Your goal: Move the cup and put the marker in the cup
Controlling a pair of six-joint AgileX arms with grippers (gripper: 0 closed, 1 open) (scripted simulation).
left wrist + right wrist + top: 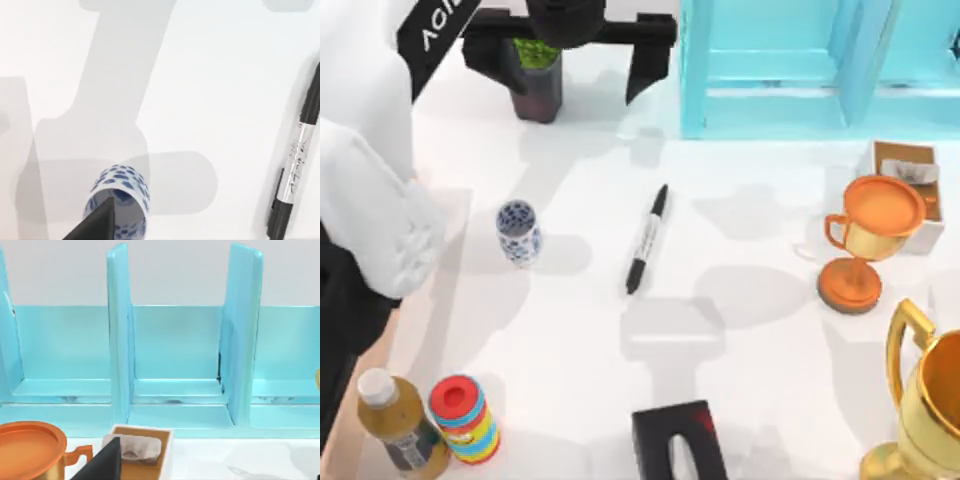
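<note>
- left hand (pixel 570 75) hangs high over the far part of the desk (pixel 750 330), 2 dark fingers (pixel 648 62) spread wide, released, grasping nothing
- left arm: white body runs down the left edge of the top view
- cup (pixel 518 232): white with blue pattern, upright on the desk's left-centre, nothing touching it; left wrist view has it (pixel 120 200) just behind a dark fingertip (pixel 97 225), not gripped
- marker (pixel 647 240): black with grey label band, lying flat mid-desk, slanted, near end pointing toward the bottom left of the top view; right of the cup, well apart from it; also seen in the left wrist view (pixel 299 165)
- right hand: 1 dark fingertip (pixel 102 465) shows in the right wrist view, facing the blue shelf (pixel 175 365); cannot tell if released or clenched
- blue shelf (pixel 790 70) at far right of the desk, open compartments
- dark pot with green plant (pixel 535 75) at far left, under the left hand
- orange trophy cup (pixel 870 240) on the right; small wooden box (pixel 910 175) just behind it, with a crumpled white thing inside (pixel 132 447)
- large gold trophy (pixel 925 400) at the near right corner
- near left: brown bottle with white cap (pixel 395 420), beside it a striped can with red lid (pixel 465 418)
- black box (pixel 675 440) at the near edge, centre
</note>
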